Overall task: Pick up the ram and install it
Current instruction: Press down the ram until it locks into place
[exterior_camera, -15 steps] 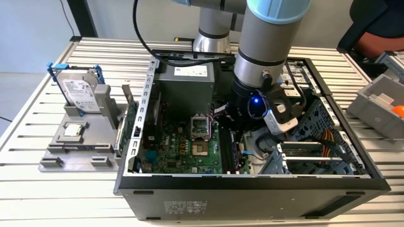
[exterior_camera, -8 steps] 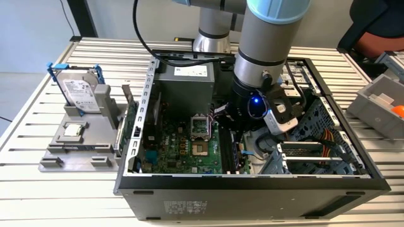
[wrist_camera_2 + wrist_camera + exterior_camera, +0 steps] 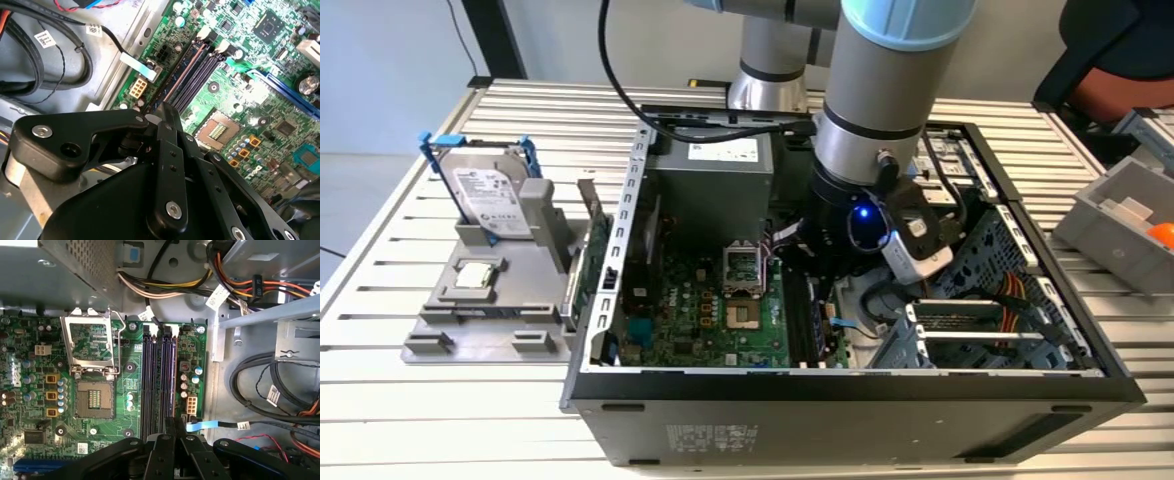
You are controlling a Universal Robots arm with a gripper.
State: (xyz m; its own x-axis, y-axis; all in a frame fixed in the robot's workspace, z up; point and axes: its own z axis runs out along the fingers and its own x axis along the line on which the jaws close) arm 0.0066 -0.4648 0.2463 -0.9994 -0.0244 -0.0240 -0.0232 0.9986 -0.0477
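Observation:
My gripper [image 3: 175,427] is low inside the open computer case [image 3: 607,390], over the black memory slots [image 3: 155,375] of the green motherboard [image 3: 30,365]. Its fingers stand close together, shut on a thin board seen edge-on. This is the ram [image 3: 182,67], which runs along the slot nearest the white power connector [image 3: 138,88]. In the first wrist view the ram [image 3: 173,380] lines up with the narrow gap between the fingers. The gripper [image 3: 165,112] hides the ram's near end. In the exterior view the wrist [image 3: 854,230] covers only the far end of the slots.
The open CPU socket [image 3: 92,400] lies beside the slots. Cable bundles [image 3: 260,385] and a drive cage [image 3: 987,330] crowd the case on the exterior view's right. A grey stand [image 3: 480,310] outside holds a silver hard drive [image 3: 491,195] and a green card [image 3: 594,255].

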